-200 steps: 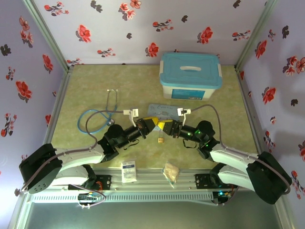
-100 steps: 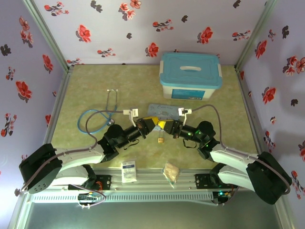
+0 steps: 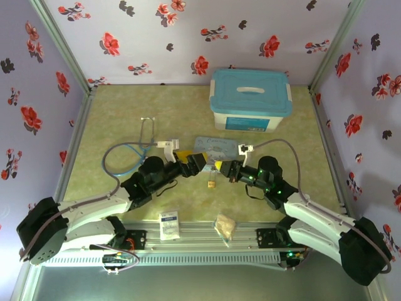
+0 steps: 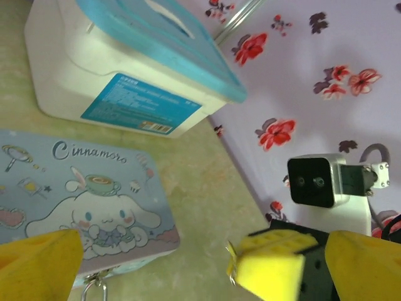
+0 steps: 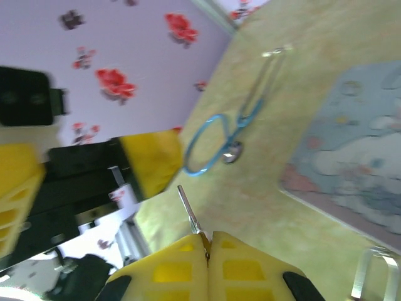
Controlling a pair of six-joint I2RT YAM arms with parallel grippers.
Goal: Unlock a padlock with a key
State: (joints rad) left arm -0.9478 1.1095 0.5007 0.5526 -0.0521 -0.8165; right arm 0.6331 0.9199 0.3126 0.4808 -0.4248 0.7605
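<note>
Olive-green mottled table (image 3: 125,119), enclosed on three sides by lavender walls (image 3: 156,37) printed with red and dark flowers. Seen from above, a white box with a blue lid (image 3: 250,100) stands at the back. A blue stethoscope (image 3: 123,145) lies to the left, and a pale-blue cartoon tin (image 3: 216,147) lies in front of the box. A small white packet (image 3: 169,224) and a tan snack packet (image 3: 225,226) sit at the near edge. The padlock (image 3: 212,184) rests on the table just in front of the tin, below the gap between the two grippers.

The right wrist view resolves what is too small to read from above. The key (image 5: 188,213), a slim metal blade, juts from the right gripper (image 5: 208,241), whose yellow fingers are pressed together on its base. The blade's tip is in the air, well clear of the padlock.

The left wrist view shows the left gripper (image 4: 200,260) spread wide and holding nothing, with the tin and the box beyond it.
</note>
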